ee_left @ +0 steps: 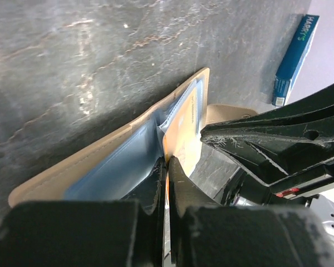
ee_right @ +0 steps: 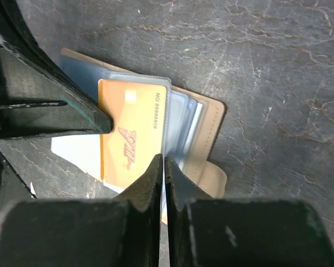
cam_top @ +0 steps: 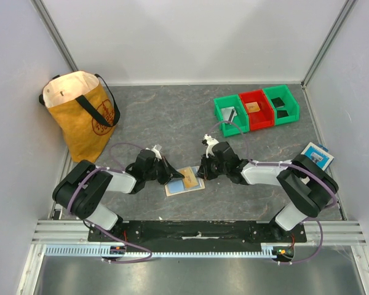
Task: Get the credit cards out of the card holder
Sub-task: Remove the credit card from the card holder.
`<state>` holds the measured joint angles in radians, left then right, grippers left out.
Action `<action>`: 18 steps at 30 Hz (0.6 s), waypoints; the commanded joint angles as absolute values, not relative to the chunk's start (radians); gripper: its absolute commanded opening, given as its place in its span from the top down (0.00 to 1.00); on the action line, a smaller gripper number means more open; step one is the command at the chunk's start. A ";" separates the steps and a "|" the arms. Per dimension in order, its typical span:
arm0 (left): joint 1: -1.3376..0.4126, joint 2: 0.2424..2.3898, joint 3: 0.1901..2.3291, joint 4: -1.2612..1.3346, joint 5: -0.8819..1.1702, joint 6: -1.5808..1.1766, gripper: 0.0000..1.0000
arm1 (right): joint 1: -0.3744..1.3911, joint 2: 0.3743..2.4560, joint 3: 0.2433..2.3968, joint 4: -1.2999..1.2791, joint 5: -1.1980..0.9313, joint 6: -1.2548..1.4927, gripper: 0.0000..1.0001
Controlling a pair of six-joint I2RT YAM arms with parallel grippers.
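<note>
My left gripper [ee_left: 166, 161] clamps the orange card [ee_right: 131, 139]; right gripper [ee_right: 163, 161] sits closed beside it. Friction could drag the card holder [ee_right: 210, 128] along.

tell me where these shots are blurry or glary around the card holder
Top external view: evenly lit and sharp, though the card holder is small. Left wrist view: the left hand is an out-of-focus dark mass, and the table shows pale sheen. Right wrist view: the orange card is crisp, the right hand blurred.
</note>
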<state>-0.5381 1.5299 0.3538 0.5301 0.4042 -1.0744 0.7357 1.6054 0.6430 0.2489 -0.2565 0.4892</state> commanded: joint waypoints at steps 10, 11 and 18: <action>-0.532 1.565 0.410 0.486 0.497 -0.939 0.98 | 0.727 1.597 0.695 0.330 -0.322 0.500 0.89; -0.531 1.562 0.413 0.476 0.497 -0.933 0.98 | 0.724 1.603 0.692 0.334 -0.322 0.500 0.89; -0.531 1.562 0.440 0.411 0.483 -0.907 0.97 | 0.696 1.652 0.628 0.370 -0.341 0.531 0.90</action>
<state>-0.5335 1.5639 0.4103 0.4721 0.4786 -0.9771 0.7105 1.6295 0.6601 0.3107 -0.3187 0.5095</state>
